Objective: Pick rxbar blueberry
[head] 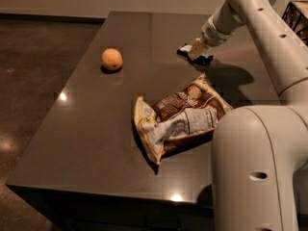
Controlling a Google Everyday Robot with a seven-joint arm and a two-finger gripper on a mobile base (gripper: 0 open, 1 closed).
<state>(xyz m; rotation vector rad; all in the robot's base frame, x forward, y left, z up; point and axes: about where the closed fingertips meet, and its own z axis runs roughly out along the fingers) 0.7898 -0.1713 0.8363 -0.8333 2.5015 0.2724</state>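
The rxbar blueberry (205, 59) is a small dark flat bar lying at the far right of the dark table (96, 129). Its middle is hidden under the gripper. My gripper (196, 49) is at the end of the white arm, which reaches in from the upper right. It is down at the bar, right over it and seemingly touching it. I cannot see whether the bar is held.
A large crinkled brown-and-cream snack bag (179, 116) lies mid-table, in front of the bar. A round orange fruit (111, 59) sits at the far left. The robot's white body (255, 172) fills the lower right. A dark wire object (296, 16) stands at the far right.
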